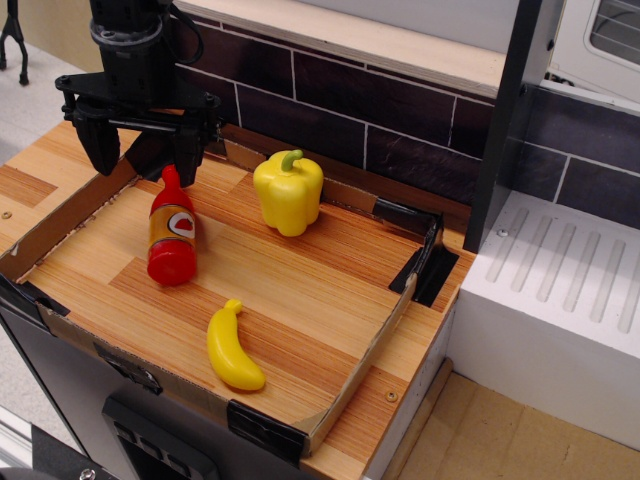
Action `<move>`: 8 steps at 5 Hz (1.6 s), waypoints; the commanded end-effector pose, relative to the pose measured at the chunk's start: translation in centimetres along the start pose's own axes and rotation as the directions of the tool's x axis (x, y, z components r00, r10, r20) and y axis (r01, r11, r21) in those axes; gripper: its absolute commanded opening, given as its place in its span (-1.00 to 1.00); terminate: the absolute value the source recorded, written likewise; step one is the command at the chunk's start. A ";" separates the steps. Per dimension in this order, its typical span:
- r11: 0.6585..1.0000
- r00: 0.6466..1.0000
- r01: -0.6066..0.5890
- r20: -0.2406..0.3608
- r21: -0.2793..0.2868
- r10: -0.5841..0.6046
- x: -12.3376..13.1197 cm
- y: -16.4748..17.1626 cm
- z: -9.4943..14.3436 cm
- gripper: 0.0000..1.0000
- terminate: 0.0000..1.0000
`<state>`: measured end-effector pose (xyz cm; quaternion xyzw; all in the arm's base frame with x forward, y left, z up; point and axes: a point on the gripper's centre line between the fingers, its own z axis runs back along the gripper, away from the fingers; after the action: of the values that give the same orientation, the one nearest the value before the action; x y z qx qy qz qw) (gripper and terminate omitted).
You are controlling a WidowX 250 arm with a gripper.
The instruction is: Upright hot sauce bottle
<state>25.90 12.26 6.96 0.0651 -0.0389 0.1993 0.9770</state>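
Note:
The hot sauce bottle (172,235) is red with a rounded red cap and an orange-yellow label bearing a white oval. It lies on its side at the left of the wooden tray (300,290). My black gripper (142,155) hangs just above and behind the bottle's cap, with its jaws spread wide. The right finger (186,155) is close to the cap, while the left finger (100,148) is well off to the left. Nothing is held between them.
A yellow bell pepper (289,192) stands at the back middle of the tray. A yellow banana (232,348) lies near the front edge. Low cardboard walls rim the tray. A dark tiled wall runs behind, and a white ribbed drainer (570,280) is at the right.

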 end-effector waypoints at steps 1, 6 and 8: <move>1.000 1.000 0.000 0.000 0.000 0.000 0.0 0.0 0.0 1.00 -1.00; 0.982 0.973 -0.172 -0.167 -0.071 0.159 3.9 1.1 -3.5 1.00 -1.00; 0.982 0.981 -0.176 -0.090 -0.072 0.169 3.6 0.1 -4.8 1.00 -1.00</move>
<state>28.57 14.13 0.89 0.0087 0.0184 0.2866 0.9578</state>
